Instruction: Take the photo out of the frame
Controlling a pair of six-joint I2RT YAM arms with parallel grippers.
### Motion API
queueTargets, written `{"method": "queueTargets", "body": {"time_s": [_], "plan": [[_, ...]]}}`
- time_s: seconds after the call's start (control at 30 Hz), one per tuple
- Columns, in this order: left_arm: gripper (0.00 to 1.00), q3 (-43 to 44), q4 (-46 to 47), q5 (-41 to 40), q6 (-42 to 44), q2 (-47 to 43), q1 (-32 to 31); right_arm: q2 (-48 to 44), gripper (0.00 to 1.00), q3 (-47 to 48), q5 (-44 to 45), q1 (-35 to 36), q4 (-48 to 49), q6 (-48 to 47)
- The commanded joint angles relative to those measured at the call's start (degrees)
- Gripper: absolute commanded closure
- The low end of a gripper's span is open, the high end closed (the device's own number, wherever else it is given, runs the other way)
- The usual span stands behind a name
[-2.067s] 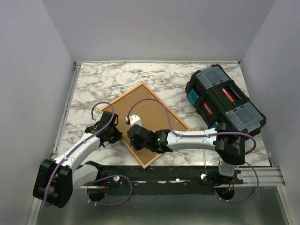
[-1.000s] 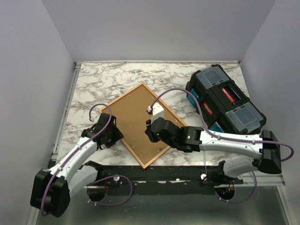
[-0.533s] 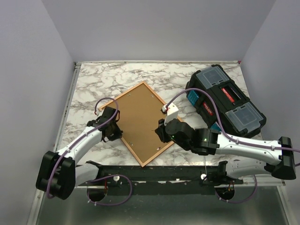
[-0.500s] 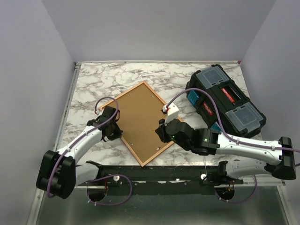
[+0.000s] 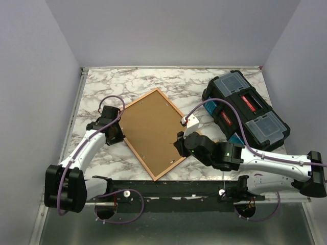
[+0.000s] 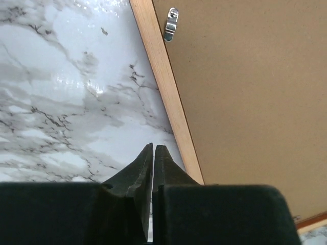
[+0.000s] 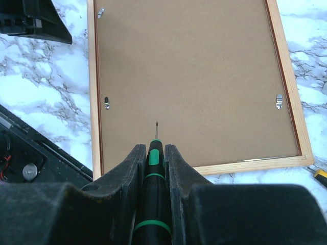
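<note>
A: Where's the frame [image 5: 153, 133]?
B: Middle of the marble table [image 5: 148, 81], flat, back up, brown board [image 7: 189, 76] showing. It sits diagonal to the table edges. Black toolbox [image 5: 245, 109] is at 2 o'clock from it, near.
A: Left gripper [image 6: 153, 149]?
B: Nearly closed on nothing, fingers slightly apart. Tips are over bare marble, just beside the frame's wooden rail on its 9 o'clock side in the top view. A metal clip [image 6: 171, 24] shows at 1 o'clock from the tips in the left wrist view.
A: Right gripper [image 7: 155, 149]?
B: Clamped on a screwdriver [image 7: 153, 173], black and green handle, shaft pointing to 12 in the wrist view. The tip is over the board, toward the frame's 4 o'clock edge in the top view. Can't tell if the tip touches.
A: Other clips?
B: Three in the right wrist view: 10 o'clock from the tip, 3 o'clock, and far 11 o'clock.
</note>
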Motion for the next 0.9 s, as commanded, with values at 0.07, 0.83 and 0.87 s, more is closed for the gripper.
{"method": "queueTargets", "body": {"time_s": [0.07, 0.83, 0.87], "plan": [[0.62, -3.8, -3.5, 8.6, -8.5, -11.1, -0.6, -2.6, 0.99, -1.4, 2.7, -0.2, -0.5, 0.8], [0.37, -15.0, 1.2, 4.5, -45.4, -10.7, -30.7, -0.7, 0.99, 0.0, 2.4, -0.3, 0.9, -0.9], [0.40, -14.3, 0.9, 4.5, -45.2, -9.5, -31.1, -0.8, 0.99, -0.1, 2.3, -0.3, 0.9, -0.8]]}}
